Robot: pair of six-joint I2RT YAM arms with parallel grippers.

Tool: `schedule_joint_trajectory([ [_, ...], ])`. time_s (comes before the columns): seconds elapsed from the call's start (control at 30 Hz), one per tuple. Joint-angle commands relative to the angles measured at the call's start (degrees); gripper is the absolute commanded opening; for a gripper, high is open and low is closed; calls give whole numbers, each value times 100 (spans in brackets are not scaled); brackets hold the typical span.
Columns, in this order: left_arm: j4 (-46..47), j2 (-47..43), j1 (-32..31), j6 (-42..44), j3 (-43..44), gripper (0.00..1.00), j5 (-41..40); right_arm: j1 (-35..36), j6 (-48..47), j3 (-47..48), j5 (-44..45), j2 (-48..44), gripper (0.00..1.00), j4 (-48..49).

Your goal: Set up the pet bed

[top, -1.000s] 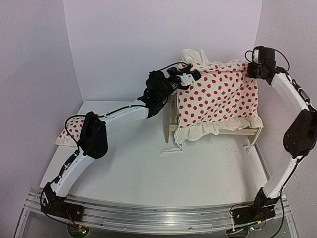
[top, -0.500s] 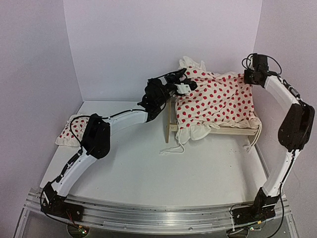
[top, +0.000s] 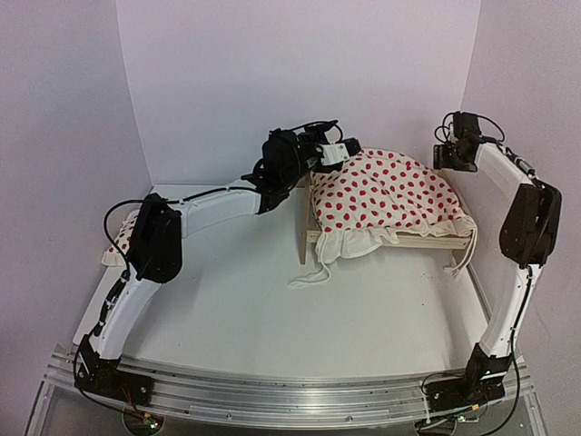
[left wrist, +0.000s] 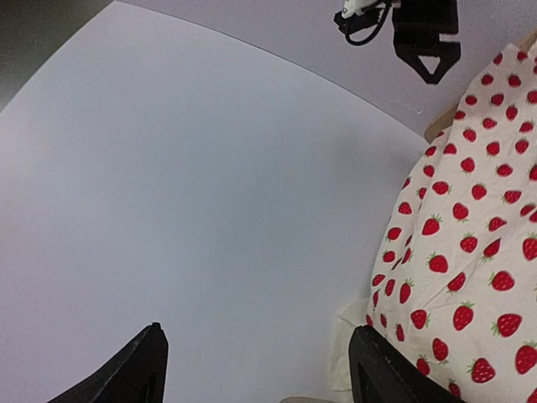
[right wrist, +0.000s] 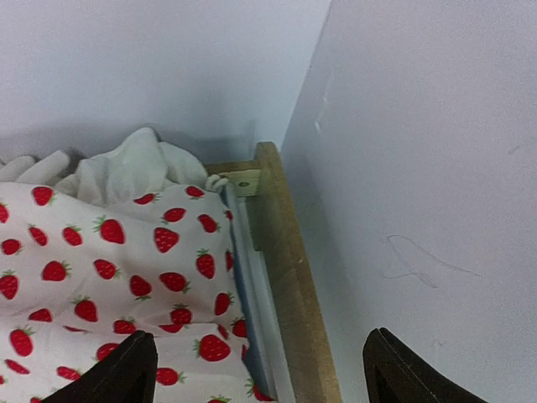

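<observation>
- At the far right corner of the white table (top: 272, 309) sits the pet bed (top: 427, 241); its light-wood frame is close to the back wall and the right wall
- a white blanket (top: 381, 191) printed with red strawberries lies draped over the bed and covers most of it; its ruffled edge hangs over the front rail
- my left gripper (top: 340, 151) hovers at the bed's far left end, beside the blanket; my left wrist camera shows its fingers (left wrist: 134, 374) spread wide with only a plain pale surface between them; it holds nothing
- my right gripper (top: 445, 156) hovers at the bed's far right end; its fingers (right wrist: 130, 369) also stand wide apart and grip nothing; below them I see the wooden side rail (right wrist: 289, 294), a thin blue strip of mattress (right wrist: 250, 344) and the blanket
- a small pillow (top: 123, 243) in the same print lies at the table's left edge, partly hidden behind my left arm and well apart from the bed
</observation>
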Motion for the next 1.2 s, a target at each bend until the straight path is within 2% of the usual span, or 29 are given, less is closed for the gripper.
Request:
schedule_joint_trajectory([
  [0.0,-1357,-1024,-93,-1464,421,76,-64,50,26,-344,-1138,-949,87,-138],
  [0.13,-2691,-1328,-86,-3051,641,75,-154,-26,97,-681,-407,-1177,89,-426],
  [0.2,-3294,-1519,-90,-3755,488,75,-167,-174,6,-543,-617,-957,86,-822],
  [0.3,-3782,-1837,-61,-4486,87,75,-125,-525,250,270,-1296,-261,76,-1923],
  [0.4,-4131,-2156,98,-5138,-310,75,228,-699,467,846,-1388,285,69,-2566],
  [0.5,-4379,-2480,257,-5278,-734,76,437,-803,470,932,-1406,533,61,-2660],
  [0.67,-4057,-3257,554,-5286,-2027,76,457,-881,304,940,-1599,894,59,-2665],
  [0.8,-3801,-3954,823,-5267,-3008,76,585,-874,-90,904,-1979,1112,47,-2658],
  [1.03,-3041,-5091,1210,-5297,-4595,76,586,-697,-714,569,-2895,1067,16,-2647],
  [1.17,-2794,-5753,1312,-5391,-5475,76,490,-199,-1218,14,-3129,624,8,-2582],
])
